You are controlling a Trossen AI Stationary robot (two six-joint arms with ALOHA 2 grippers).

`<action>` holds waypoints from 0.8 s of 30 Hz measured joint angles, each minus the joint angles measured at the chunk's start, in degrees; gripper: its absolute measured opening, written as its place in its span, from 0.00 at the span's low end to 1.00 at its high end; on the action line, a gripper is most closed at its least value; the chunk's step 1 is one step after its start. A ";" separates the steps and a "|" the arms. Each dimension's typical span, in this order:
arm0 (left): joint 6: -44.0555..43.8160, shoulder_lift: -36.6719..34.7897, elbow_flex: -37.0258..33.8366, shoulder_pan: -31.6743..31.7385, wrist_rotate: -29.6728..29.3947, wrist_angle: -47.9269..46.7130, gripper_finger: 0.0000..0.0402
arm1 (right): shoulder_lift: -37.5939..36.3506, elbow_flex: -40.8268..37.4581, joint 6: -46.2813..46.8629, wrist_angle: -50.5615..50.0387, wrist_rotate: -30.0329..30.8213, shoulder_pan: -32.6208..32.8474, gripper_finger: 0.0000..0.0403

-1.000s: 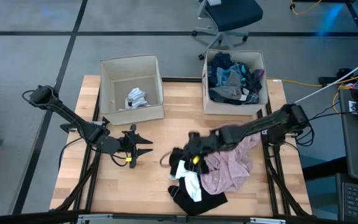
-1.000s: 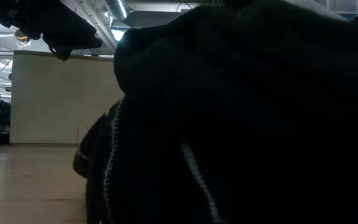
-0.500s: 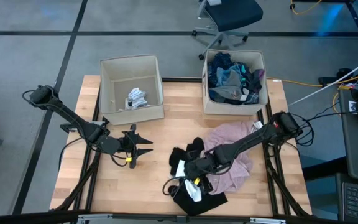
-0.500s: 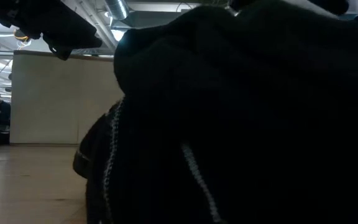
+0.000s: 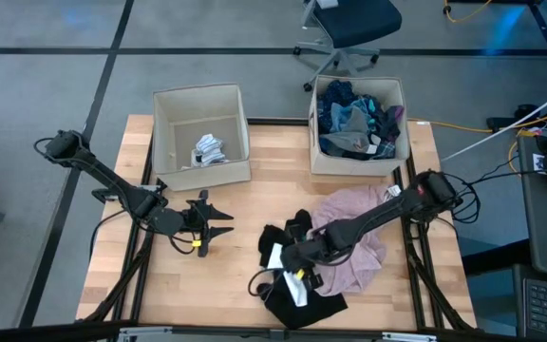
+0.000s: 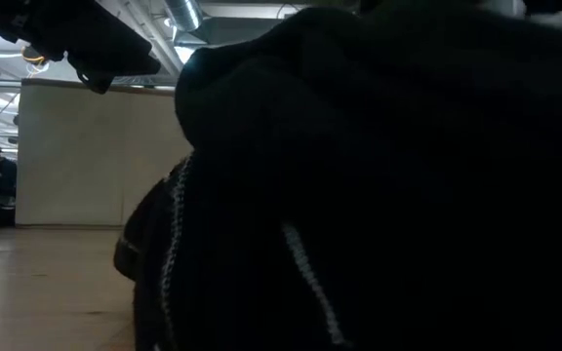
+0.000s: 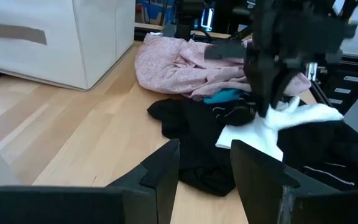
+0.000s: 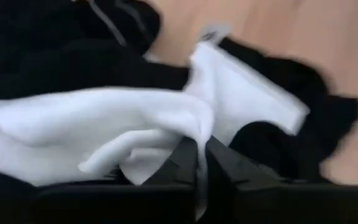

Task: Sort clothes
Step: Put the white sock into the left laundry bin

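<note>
High view, lower centre: my right pincer (image 5: 297, 273) clamps a fold of the limp white garment (image 5: 295, 284); left pincer (image 5: 218, 223) waits apart, mid-left

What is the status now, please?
Right gripper shut on white garment in the pile. Left gripper open, waiting aside. Black clothes underneath.

Soft matt cloth clothes (image 5: 335, 252) lie on a smooth pale wood table (image 5: 235, 204) beside beige fabric boxes (image 5: 200, 138).
</note>
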 joint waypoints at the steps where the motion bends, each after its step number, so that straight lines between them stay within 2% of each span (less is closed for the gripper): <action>1: -0.02 0.00 0.00 0.00 0.00 -0.01 0.34 | -0.68 0.00 -0.62 -0.12 1.34 0.00 0.04; 5: -0.07 0.00 0.00 0.00 0.00 -0.20 0.34 | -3.59 1.40 -1.51 -1.40 6.10 -0.66 0.08; 11: 0.05 0.00 0.00 0.00 0.00 -0.04 0.34 | -6.05 8.06 -6.36 -2.76 11.29 -3.60 0.02; 16: -0.06 0.00 0.00 0.00 0.00 -0.09 0.34 | -6.19 14.41 -11.60 -2.23 17.90 -7.83 0.05; 20: -0.17 0.00 0.00 0.00 0.00 -0.35 0.34 | -6.19 16.49 -16.20 2.58 21.38 -12.70 0.05; 24: -0.19 0.00 0.00 0.00 0.00 -0.48 0.34 | -6.19 16.63 -20.60 10.61 21.04 -18.55 0.02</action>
